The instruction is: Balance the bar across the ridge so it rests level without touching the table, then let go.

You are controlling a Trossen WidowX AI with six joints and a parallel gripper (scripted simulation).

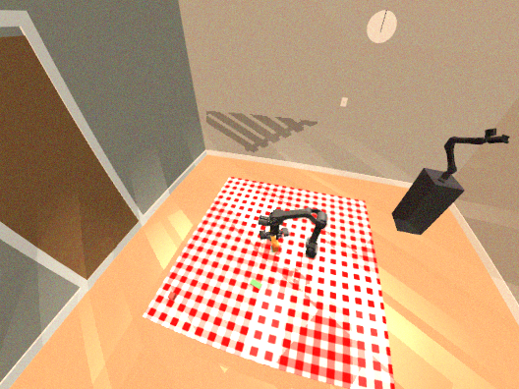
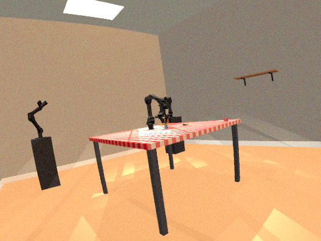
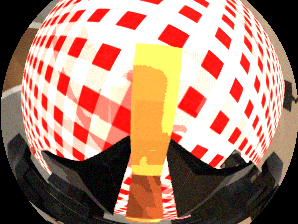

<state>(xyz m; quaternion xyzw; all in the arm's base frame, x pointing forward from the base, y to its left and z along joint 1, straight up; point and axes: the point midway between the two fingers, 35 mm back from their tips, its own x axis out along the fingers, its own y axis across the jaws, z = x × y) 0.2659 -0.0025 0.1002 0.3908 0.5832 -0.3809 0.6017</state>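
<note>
An orange bar point(image 1: 275, 245) point(image 3: 150, 100) is held between the fingers of my gripper point(image 3: 149, 140), which is shut on it. In the wrist view the bar runs up the middle, wide and bright at its far end and darker brown close to the fingers. In the exterior view it is a small orange patch under the gripper. A small grey-blue thing point(image 2: 166, 126) stands just below there; I cannot tell if it is the ridge. The ridge is not clearly seen in the other views. Whether the bar is level or touches anything is too small to tell.
The table point(image 1: 216, 305) point(image 2: 194, 134) has a red and white checked top. A flat green piece point(image 1: 256, 284) point(image 2: 185, 124) lies near the gripper. A small red block point(image 1: 172, 296) point(image 2: 225, 119) is near a far corner. Another arm stands on a black pedestal point(image 1: 427, 203) point(image 2: 45, 164) off the table.
</note>
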